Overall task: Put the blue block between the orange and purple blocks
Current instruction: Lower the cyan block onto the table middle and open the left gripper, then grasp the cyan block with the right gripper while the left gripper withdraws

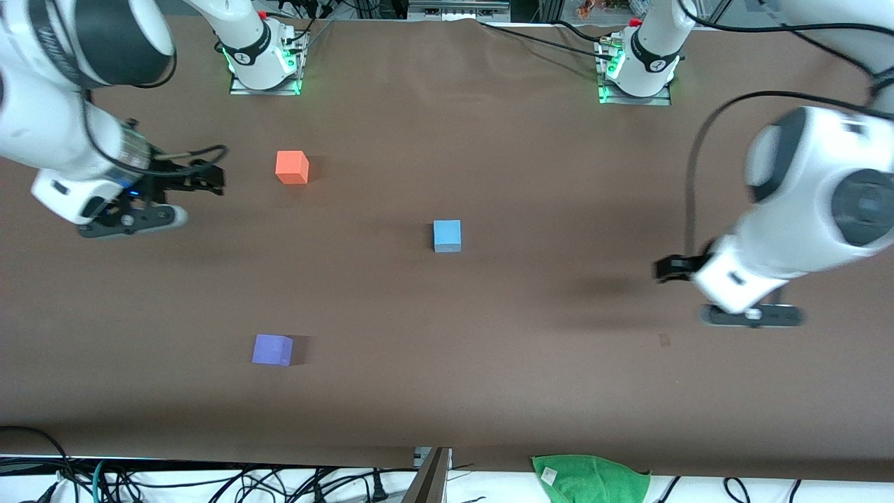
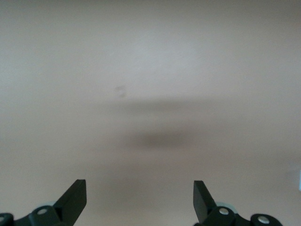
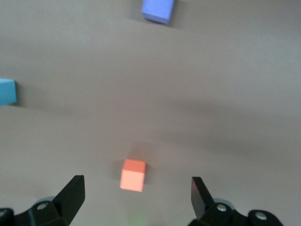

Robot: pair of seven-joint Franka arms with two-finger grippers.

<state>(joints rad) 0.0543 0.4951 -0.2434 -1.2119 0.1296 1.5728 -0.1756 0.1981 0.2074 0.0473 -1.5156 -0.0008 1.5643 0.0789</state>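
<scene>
The blue block (image 1: 447,235) sits near the middle of the table. The orange block (image 1: 292,168) lies toward the right arm's end, farther from the front camera; the purple block (image 1: 272,349) lies nearer to that camera, roughly in line with the orange one. My right gripper (image 1: 133,218) hangs open and empty over the table at the right arm's end. In its wrist view the orange block (image 3: 133,175) shows between the open fingers (image 3: 75,195), with the purple block (image 3: 158,9) and blue block (image 3: 7,92) farther off. My left gripper (image 1: 751,316) hangs open over bare table (image 2: 141,70).
A green cloth (image 1: 590,478) lies at the table's edge nearest the front camera. The arm bases (image 1: 265,63) stand along the edge farthest from that camera. Cables hang below the near edge.
</scene>
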